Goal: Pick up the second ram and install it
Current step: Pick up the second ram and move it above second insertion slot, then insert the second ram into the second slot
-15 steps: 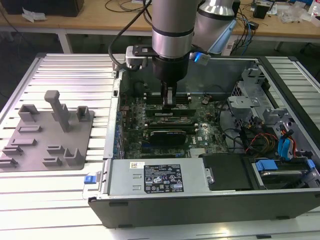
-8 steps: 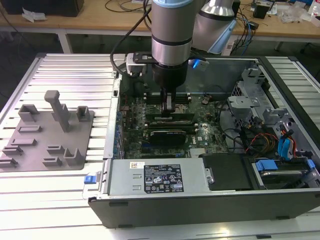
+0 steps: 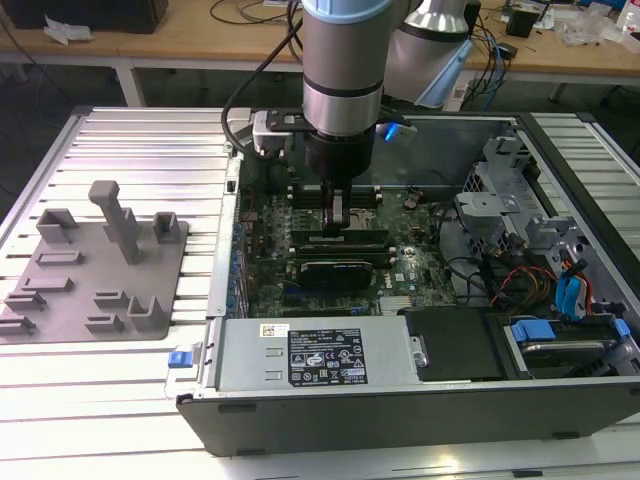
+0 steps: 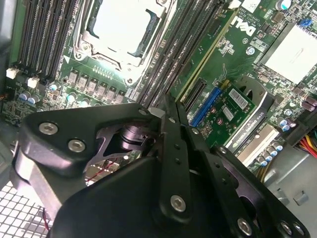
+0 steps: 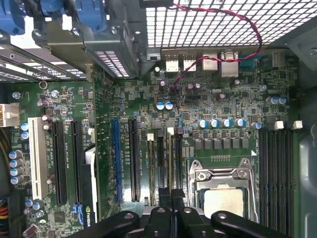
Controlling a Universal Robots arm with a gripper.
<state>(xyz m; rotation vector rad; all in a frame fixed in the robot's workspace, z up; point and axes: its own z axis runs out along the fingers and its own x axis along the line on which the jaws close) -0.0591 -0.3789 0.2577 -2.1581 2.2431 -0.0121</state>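
1. Ext. view's left: grey fixture tray on the slatted table, well apart from the work.
2. Centre: arm is down inside the open PC case, with the gripper over the memory slots next to the CPU socket.
3. Fingers are narrow, pads all but together (just a thin seam in the second wrist view).
4. Second ram: green stick held above the slots by the socket, its middle at the fingertips. Seating it is prob. the step in hand.
5. To do it well, imo: stick square to the slot, push straight down w/ even force along its length, no side load on neighbouring slots.
6. Ext. view's right: drive cage and cables, apart from the arm.
7. Hard to tell: whether the stick is lined up with its slot. The stick's nearer part is behind the gripper body, and the slot latches are too small to judge.
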